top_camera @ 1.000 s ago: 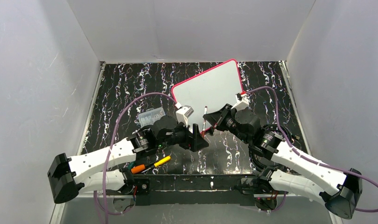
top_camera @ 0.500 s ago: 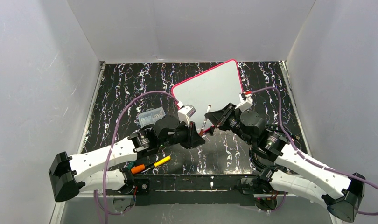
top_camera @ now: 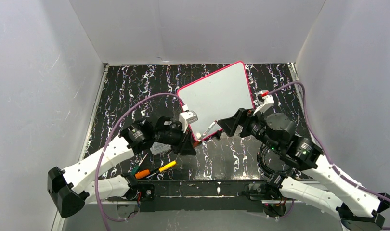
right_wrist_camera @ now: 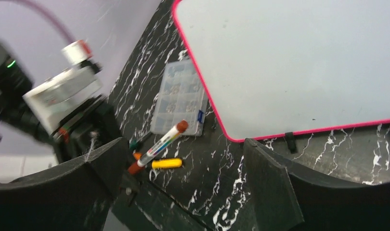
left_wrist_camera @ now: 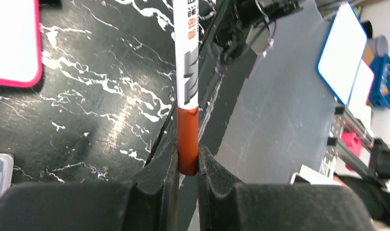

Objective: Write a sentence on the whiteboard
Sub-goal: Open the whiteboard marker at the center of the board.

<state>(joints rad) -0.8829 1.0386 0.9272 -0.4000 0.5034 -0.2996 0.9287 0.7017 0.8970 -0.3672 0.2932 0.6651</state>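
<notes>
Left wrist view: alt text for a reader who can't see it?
The left gripper, black fingers shut, clamps the brown-red end of a white marker that runs up out of frame. Below lies a black marbled table, with a corner of the pink-rimmed whiteboard at upper left.

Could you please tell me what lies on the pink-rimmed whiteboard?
Nothing visible: the flat white board with pink rim looks bare, no letters. From above, a white brown-ended marker covers its near corner.

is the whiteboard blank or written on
Blank. The whiteboard shows a bare white face in the right wrist and top views, with no letters on it.
</notes>
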